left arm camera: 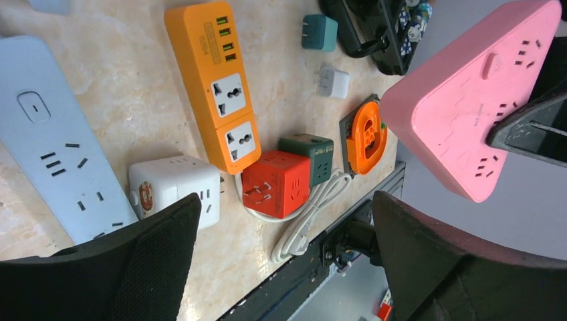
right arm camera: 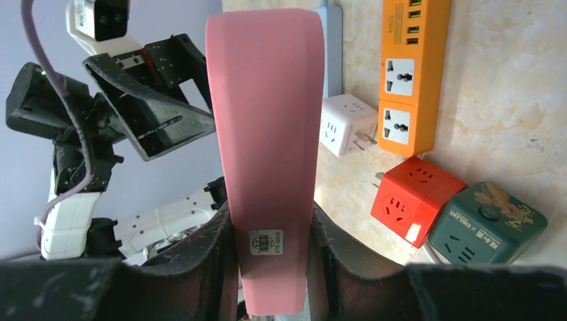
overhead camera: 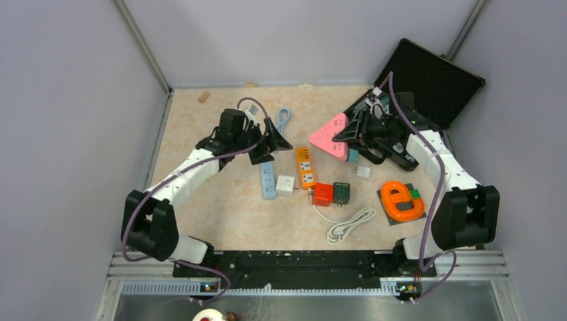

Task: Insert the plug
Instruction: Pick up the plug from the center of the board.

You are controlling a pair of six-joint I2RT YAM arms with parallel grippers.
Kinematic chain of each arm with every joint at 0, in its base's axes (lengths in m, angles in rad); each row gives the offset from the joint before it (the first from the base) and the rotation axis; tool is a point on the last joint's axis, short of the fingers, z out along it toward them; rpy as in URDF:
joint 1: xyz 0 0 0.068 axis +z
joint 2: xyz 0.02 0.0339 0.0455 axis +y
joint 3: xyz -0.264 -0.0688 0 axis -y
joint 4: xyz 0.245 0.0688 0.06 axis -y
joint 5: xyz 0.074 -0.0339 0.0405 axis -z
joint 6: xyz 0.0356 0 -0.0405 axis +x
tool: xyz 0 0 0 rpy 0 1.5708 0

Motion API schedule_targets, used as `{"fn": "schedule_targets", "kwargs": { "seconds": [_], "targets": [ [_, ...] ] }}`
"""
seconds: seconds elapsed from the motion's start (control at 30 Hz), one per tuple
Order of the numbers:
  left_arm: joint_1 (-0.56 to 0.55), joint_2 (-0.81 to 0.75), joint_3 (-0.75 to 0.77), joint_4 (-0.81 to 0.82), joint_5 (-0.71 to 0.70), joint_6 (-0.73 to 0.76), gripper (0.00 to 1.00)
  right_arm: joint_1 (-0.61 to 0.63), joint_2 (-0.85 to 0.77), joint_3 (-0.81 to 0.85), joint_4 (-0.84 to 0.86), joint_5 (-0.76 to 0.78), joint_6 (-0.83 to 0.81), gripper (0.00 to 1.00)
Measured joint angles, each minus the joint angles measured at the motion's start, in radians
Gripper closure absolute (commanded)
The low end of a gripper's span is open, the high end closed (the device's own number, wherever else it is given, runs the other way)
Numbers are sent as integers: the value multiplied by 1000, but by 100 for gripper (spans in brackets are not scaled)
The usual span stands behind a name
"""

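Left gripper (overhead camera: 270,145): jaws spread wide, nothing between them. Hangs over the table a little left of the middle (overhead camera: 220,207), just above the far end of the blue power strip (overhead camera: 268,181).

Right gripper (right arm camera: 271,227): clamped on the pink power strip (overhead camera: 329,134), one finger pressed on each flat face. Holds it clear of the table, tilted on edge, socket side turned toward the left arm. Near the left gripper, not touching it.

White cord (overhead camera: 350,225) with its plug (overhead camera: 333,234): loosely coiled on the table toward the front, just in front of the red cube socket (overhead camera: 322,194) and the green cube socket (overhead camera: 342,192). Well apart from both grippers. One thin end leads up to the red cube.

Orange power strip (overhead camera: 305,167): flat on the table to the right of the blue one, near end just beside the red cube. White cube socket (overhead camera: 285,184): between the blue and orange strips, prongs showing in the right wrist view. Red and green cubes side by side, close together.

Teal adapter (overhead camera: 352,156) and small white adapter (overhead camera: 363,172): on the table below the right gripper. Orange cord reel (overhead camera: 401,200): on a dark plate at the right. Black case (overhead camera: 434,80): open, at the far right corner.
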Motion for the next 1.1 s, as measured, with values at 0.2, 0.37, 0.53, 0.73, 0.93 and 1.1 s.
{"fn": "schedule_targets", "kwargs": {
  "seconds": [0.2,0.37,0.53,0.73,0.93,1.1],
  "targets": [
    [0,85,20,3,63,-9,7,-13,28,-15,-5,-23,0,100],
    [-3,130,27,9,98,-23,7,-14,64,-19,-24,-32,0,100],
    [-3,133,28,73,129,-78,6,-14,65,-23,-2,-47,19,100],
    [-3,132,-6,361,171,-301,7,-14,19,-154,243,-59,261,100],
    [-16,141,-39,643,172,-559,9,-14,-49,-286,504,-40,548,100],
    [-74,218,30,749,176,-657,16,-14,-61,-287,606,-32,645,100]
  ]
}}
